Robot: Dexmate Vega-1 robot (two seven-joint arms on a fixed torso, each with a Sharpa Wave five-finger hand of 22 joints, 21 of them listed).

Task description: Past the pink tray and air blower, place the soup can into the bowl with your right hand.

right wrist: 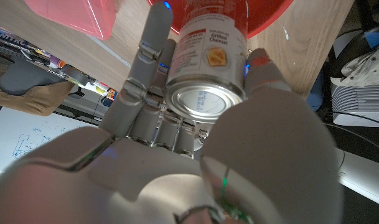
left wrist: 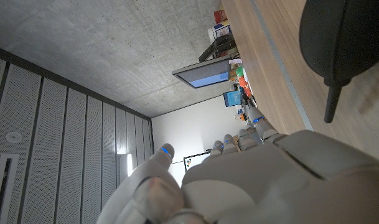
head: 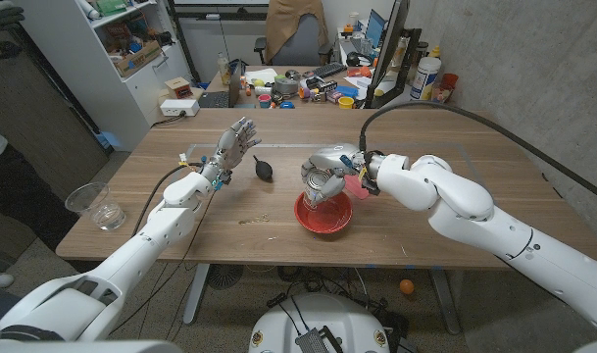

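1. The left hand (head: pixel 235 143) holds nothing, its fingers spread and raised off the table (head: pixel 455 221).
2. The air blower (head: pixel 263 168) lies just right of it.
3. The right hand (head: pixel 329 171) grasps the soup can (right wrist: pixel 209 59) directly above the red bowl (head: pixel 323 214); the can's long axis tilts, one end toward the bowl.
4. The pink tray (right wrist: pixel 77 15) sits just behind that hand.

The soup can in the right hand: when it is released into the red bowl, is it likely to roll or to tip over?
The soup can is a smooth metal cylinder, so it would probably roll if laid sideways. The red bowl looks shallow with a curved inside, so the can may lean against its wall. The right hand wraps it with fingers and thumb, which suggests it is rigid.
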